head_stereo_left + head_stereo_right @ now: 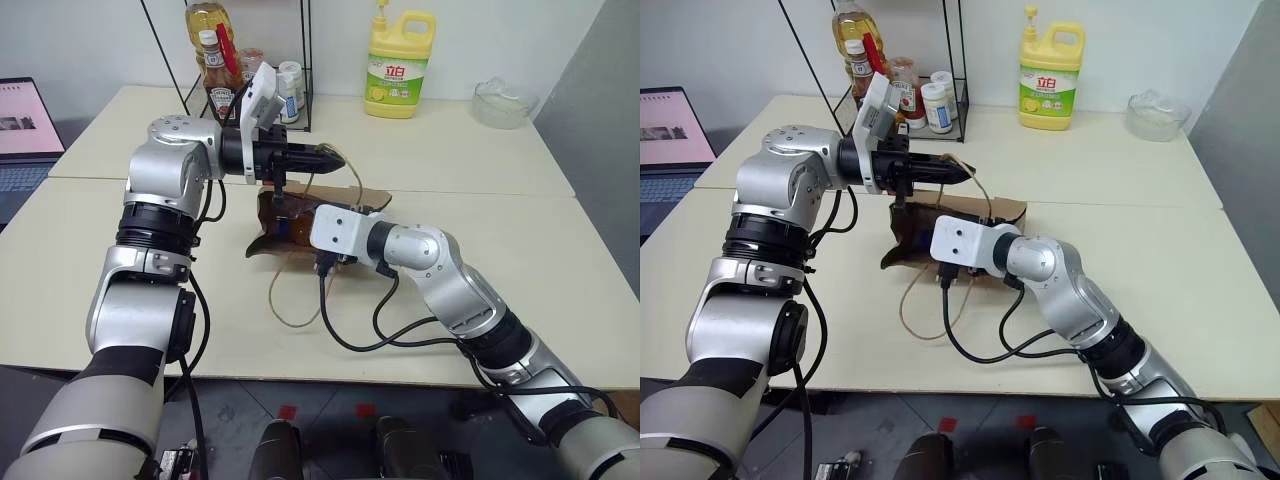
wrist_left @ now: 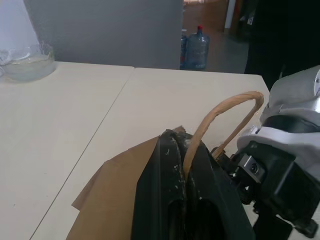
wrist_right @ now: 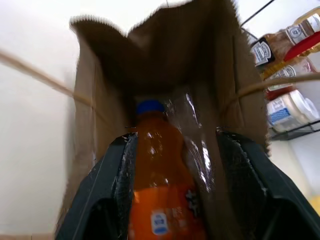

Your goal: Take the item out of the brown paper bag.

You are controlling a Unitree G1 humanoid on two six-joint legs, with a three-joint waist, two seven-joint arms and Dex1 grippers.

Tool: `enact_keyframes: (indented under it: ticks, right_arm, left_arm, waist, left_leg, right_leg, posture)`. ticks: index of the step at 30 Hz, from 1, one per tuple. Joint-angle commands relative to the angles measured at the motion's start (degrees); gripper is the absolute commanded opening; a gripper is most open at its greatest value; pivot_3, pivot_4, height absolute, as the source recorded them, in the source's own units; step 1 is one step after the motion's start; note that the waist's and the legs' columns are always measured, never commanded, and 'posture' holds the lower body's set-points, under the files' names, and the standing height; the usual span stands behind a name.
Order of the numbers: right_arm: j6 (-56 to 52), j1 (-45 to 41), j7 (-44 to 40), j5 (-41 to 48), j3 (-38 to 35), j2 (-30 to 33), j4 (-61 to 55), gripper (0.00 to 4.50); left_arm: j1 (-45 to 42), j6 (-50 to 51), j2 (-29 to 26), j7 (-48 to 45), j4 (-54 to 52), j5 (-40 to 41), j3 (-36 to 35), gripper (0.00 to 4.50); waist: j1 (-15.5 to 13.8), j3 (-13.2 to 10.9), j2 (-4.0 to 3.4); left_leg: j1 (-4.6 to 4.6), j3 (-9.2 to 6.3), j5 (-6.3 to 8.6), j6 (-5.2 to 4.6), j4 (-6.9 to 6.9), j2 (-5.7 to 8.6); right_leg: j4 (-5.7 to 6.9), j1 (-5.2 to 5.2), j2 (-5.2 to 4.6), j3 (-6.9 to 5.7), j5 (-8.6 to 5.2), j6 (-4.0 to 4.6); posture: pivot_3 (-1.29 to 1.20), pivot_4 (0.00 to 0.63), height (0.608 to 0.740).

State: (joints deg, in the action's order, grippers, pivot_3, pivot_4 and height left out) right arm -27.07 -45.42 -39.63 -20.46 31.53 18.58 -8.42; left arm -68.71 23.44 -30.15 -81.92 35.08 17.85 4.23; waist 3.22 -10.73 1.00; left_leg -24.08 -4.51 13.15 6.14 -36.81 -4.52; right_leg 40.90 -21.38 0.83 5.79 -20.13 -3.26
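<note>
Left pincer (image 1: pixel 335 159) clamped on a twisted-paper loop handle (image 2: pixel 220 117), lifting the crinkled brown paper bag (image 1: pixel 985 212) mid-bench. Right pincer (image 3: pixel 175 165) reaches inside, fingers straddling the small clear bottle of orange drink (image 3: pixel 162 195). Grip not yet made; bottle not yet withdrawn.

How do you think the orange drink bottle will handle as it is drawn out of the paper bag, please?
The orange drink bottle looks smooth and glossy, so probably slippery. It seems full, so fairly heavy for its size. Being round, it would likely roll if released. The brown paper bag looks floppy and may drag along.

Head stereo pair; two wrist close-ups
</note>
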Motion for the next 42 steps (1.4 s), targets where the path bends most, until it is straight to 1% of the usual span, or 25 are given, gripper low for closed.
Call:
enact_keyframes:
  ticks: [1,5,10,13,16,17,23,29,35,39,42]
  right_arm:
    - [2.3,-1.6,-0.1,-2.7,1.7,-0.4,0.8,2.59]
    - [3.0,-3.6,-0.1,-5.4,3.8,-1.5,5.4,2.59]
    - [2.1,-4.9,-1.6,-6.5,4.1,-2.8,8.8,2.59]
    - [1.4,-5.0,-2.2,-6.7,3.7,-3.3,9.7,3.20]
    - [1.0,-5.5,-2.4,-7.2,3.7,-4.1,11.1,4.23]
    - [1.1,-5.8,-2.2,-7.5,3.8,-4.4,11.8,4.46]
    - [1.5,-7.9,-1.1,-10.8,5.8,-7.1,16.8,4.46]
    - [2.0,-12.2,1.0,-13.2,6.5,-10.9,27.4,4.46]
    - [4.9,-15.5,1.7,-14.6,7.4,-11.6,37.6,4.46]
    - [6.2,-15.8,0.9,-15.2,7.9,-11.7,40.9,4.46]
    - [6.6,-14.7,0.9,-15.5,8.0,-11.3,40.6,3.86]
  left_arm:
    - [-2.3,0.2,-0.3,0.2,-0.6,1.0,-1.8,0.00]
    - [-2.6,0.4,0.0,0.4,-0.3,1.2,-2.0,0.00]
    - [-2.4,0.7,0.2,0.5,-0.8,1.4,-2.1,0.00]
    - [-2.0,1.0,0.1,0.6,-1.5,1.6,-2.3,0.00]
    - [-1.7,1.3,0.0,0.8,-2.0,1.8,-2.4,0.00]
    - [-1.7,1.4,0.1,0.8,-2.1,1.8,-2.5,0.00]
    - [-1.2,1.9,0.3,1.0,-3.1,1.9,-2.8,0.00]
    - [-0.7,2.3,0.9,1.5,-4.1,2.0,-2.8,0.00]
    - [-0.3,2.5,1.2,1.7,-4.9,2.1,-2.8,0.00]
    - [-0.1,2.3,1.4,2.1,-5.1,2.0,-2.9,0.00]
    - [0.2,1.9,1.4,2.1,-5.4,1.8,-2.7,0.00]
  waist:
    - [0.0,0.0,0.00]
    - [0.1,0.0,0.00]
    - [0.1,0.0,0.00]
    - [0.1,0.0,-0.01]
    - [0.1,0.0,-0.01]
    - [0.1,0.0,-0.01]
    - [0.1,0.0,-0.01]
    - [0.2,0.0,-0.01]
    - [0.1,0.0,-0.01]
    - [0.1,0.0,-0.01]
    - [0.1,0.0,-0.01]
  left_leg:
    - [0.00,0.00,0.00,0.00,0.00,0.00]
    - [0.00,-0.01,-0.01,0.01,0.00,0.00]
    - [-0.01,-0.01,-0.01,0.02,0.00,0.00]
    - [-0.01,-0.02,-0.03,0.05,0.02,0.00]
    - [-0.01,-0.02,-0.05,0.09,0.03,-0.01]
    - [-0.01,-0.02,-0.05,0.10,0.03,-0.01]
    - [-0.01,-0.03,-0.07,0.12,0.03,-0.01]
    - [0.00,-0.04,-0.09,0.16,0.03,-0.01]
    - [0.00,-0.05,-0.09,0.17,0.04,0.00]
    - [0.00,-0.06,-0.10,0.17,0.03,0.00]
    - [0.02,-0.08,-0.10,0.18,0.02,0.01]
  right_leg:
    - [0.00,0.00,0.00,0.00,0.00,0.00]
    - [0.02,-0.01,0.00,-0.01,0.00,0.00]
    - [0.01,0.00,0.00,-0.02,0.00,0.00]
    - [0.01,-0.02,0.00,-0.04,0.00,0.00]
    - [0.01,-0.02,0.00,-0.04,0.00,0.00]
    - [0.01,-0.02,0.00,-0.04,0.00,0.00]
    - [0.02,-0.02,0.00,-0.05,0.00,0.00]
    - [0.04,-0.02,0.00,-0.06,0.00,0.00]
    - [0.04,-0.02,-0.02,-0.08,0.00,0.00]
    - [0.05,0.00,-0.02,-0.09,0.00,0.00]
    - [0.06,0.02,-0.03,-0.10,0.00,0.00]
  posture:
    - [0.00,0.150,0.740]
    - [0.00,0.150,0.740]
    - [0.00,0.150,0.740]
    - [0.00,0.150,0.740]
    - [0.00,0.150,0.740]
    - [0.00,0.150,0.740]
    - [0.00,0.150,0.740]
    - [0.00,0.150,0.740]
    - [0.00,0.150,0.740]
    - [0.00,0.150,0.740]
    - [0.00,0.150,0.740]
